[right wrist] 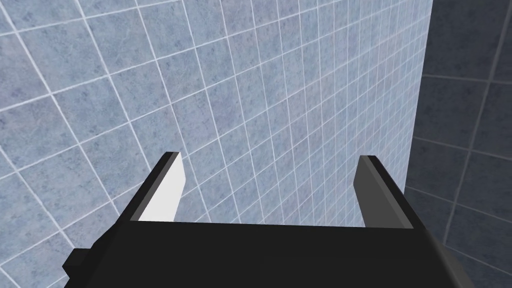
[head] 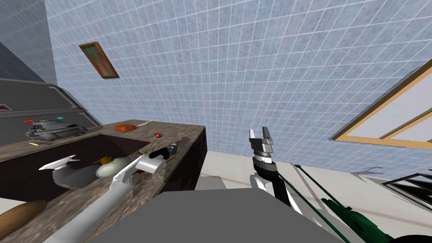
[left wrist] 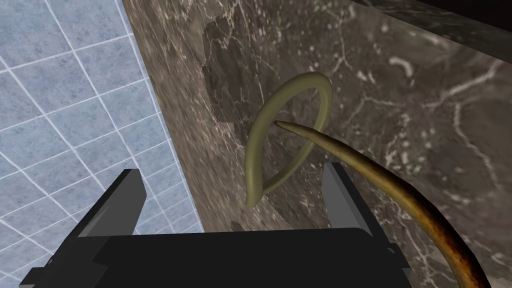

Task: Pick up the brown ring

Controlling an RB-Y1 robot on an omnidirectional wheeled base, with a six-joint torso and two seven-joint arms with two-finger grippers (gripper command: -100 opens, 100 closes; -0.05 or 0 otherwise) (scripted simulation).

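One olive-brown ring (left wrist: 253, 150) sits on the dark veined marble countertop (left wrist: 400, 100), close to the edge where blue tiles show beyond. Whether it lies flat or is tipped up, I cannot tell. A brown tapering horn-like piece (left wrist: 380, 180) curves in from beside the hand, and its pointed tip lies inside the ring's opening. The left gripper (left wrist: 231, 170) hangs right over the ring with its fingers spread wide. The ring's near end falls between them, closer to the finger on the horn's side, and neither finger touches it.

From the head view, the left gripper (head: 171, 149) reaches over the countertop strip between a sunken basin (head: 84, 147) and the countertop's end edge. A small red object (head: 157, 135) lies just beyond it, and an orange-red lump (head: 125, 128) lies near the far edge. The right gripper (head: 260, 137) is raised off to the side, well apart from the countertop, with its fingers (right wrist: 165, 192) spread and nothing between them.
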